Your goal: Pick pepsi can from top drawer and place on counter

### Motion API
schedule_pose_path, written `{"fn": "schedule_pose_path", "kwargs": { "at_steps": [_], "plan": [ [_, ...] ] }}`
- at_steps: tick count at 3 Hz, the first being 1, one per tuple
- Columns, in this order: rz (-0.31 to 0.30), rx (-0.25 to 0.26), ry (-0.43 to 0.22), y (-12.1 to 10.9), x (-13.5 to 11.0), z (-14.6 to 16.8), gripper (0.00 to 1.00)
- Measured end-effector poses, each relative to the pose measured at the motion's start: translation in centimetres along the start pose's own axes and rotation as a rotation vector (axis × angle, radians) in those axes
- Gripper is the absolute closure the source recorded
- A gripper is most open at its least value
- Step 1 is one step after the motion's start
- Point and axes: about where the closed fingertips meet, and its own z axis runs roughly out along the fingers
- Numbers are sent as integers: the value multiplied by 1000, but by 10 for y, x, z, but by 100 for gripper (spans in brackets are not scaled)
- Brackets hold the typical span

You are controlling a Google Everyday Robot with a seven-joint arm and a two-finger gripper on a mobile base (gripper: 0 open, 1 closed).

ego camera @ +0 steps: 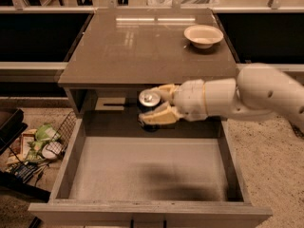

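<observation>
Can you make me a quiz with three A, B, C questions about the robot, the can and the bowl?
1. Where is the bowl? A on the floor; B on the counter; C on a chair.
2. What colour is the bowl? A white; B red; C green.
3. What is the hand doing? A hanging open; B gripping the pepsi can above the top drawer; C pushing a box.

Answers:
1 B, the bowl sits at the counter's far right.
2 A, it looks pale white against the grey-brown top.
3 B, the hand is shut round the can at the counter's front edge, clear of the drawer floor.
</observation>
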Motion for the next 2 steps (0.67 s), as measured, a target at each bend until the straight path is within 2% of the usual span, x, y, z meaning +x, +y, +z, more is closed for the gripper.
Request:
{"fn": "schedule_pose_path", "kwargs": {
  "at_steps": [1, 2],
  "plan": [
    [-46, -20, -59, -26, -89, -10, 100],
    [-31, -15, -151, -85, -169, 18, 100]
  ]
}}
